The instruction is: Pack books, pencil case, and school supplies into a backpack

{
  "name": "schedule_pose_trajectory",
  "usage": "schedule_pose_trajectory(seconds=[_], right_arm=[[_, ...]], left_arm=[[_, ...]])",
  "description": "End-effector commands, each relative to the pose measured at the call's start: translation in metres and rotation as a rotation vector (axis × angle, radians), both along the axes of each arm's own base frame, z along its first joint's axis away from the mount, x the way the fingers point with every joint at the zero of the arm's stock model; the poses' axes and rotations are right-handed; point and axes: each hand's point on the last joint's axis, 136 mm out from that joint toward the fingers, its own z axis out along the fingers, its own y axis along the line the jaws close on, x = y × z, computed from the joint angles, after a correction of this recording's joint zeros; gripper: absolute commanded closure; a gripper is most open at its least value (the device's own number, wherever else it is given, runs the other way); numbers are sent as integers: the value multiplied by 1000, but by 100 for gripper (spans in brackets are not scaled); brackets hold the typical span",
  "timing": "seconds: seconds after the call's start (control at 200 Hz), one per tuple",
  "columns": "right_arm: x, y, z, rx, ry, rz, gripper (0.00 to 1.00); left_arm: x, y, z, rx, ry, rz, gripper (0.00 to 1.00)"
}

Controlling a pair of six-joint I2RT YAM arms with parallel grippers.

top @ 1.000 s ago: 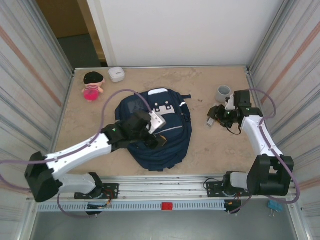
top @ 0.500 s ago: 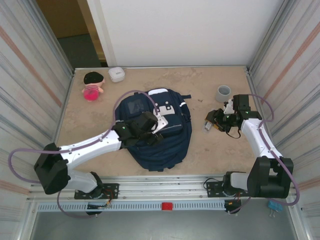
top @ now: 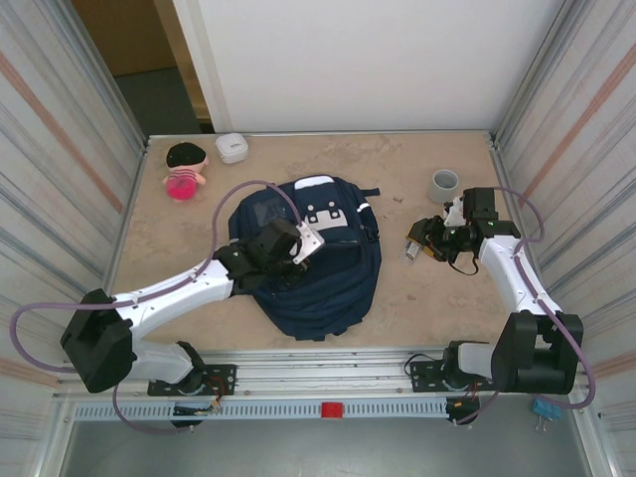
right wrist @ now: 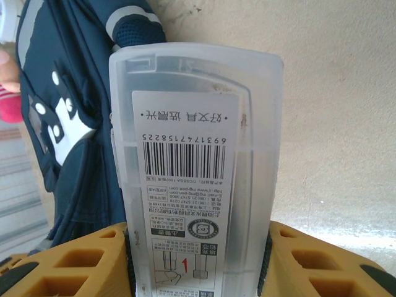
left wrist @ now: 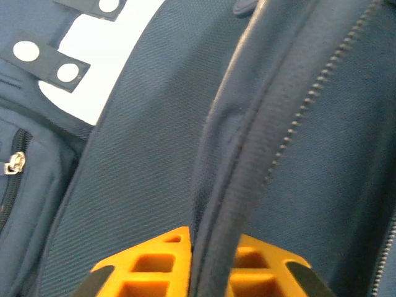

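At frame centre the backpack [top: 333,288] seam is pinched in the closed left gripper [left wrist: 207,263]; at right, an unpacked translucent supply box [right wrist: 192,124] is clamped by the right gripper [right wrist: 198,263].

Beige marbled surface [top: 417,308], boxed in on three sides. Plain white panel [top: 368,60] at 12 o'clock. Ribbed metal wall [top: 50,169] at 9 o'clock, second ribbed wall [top: 586,129] at 3 o'clock, faint orange stripes on both. Gap at 11 o'clock: brown wood [top: 119,35], dark grey floor [top: 169,99] beyond. Aluminium rails [top: 328,363] along the 6 o'clock edge. Soft, even light throughout.
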Motion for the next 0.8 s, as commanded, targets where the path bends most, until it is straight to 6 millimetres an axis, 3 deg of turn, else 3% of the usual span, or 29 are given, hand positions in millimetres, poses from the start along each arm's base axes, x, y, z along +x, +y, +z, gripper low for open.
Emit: schedule_pose_trajectory(seconds=[0.0,0.12,0.296,0.411,0.471,0.621,0.797], right_arm=[[8,4,15,39,-35,0,57],[21,6,18,59,-53,13,57],[45,9,14,96,-44,45,58],[58,14,13,136,-49,61,58],[64,16,16,150,-58,68,58],[66,18,24,165,-78,81,59],[59,10,35,160,-100,71,59]], left_arm=[[-5,-16,38,-170,59,59,100],[-13,-25,57,-256,82,149,100],[-34,-18,55,-307,160,332,100],[-35,-12,66,-383,160,426,100],[-28,-7,77,-426,124,485,100],[14,7,108,-526,-17,624,100],[64,0,117,-490,-53,681,100]])
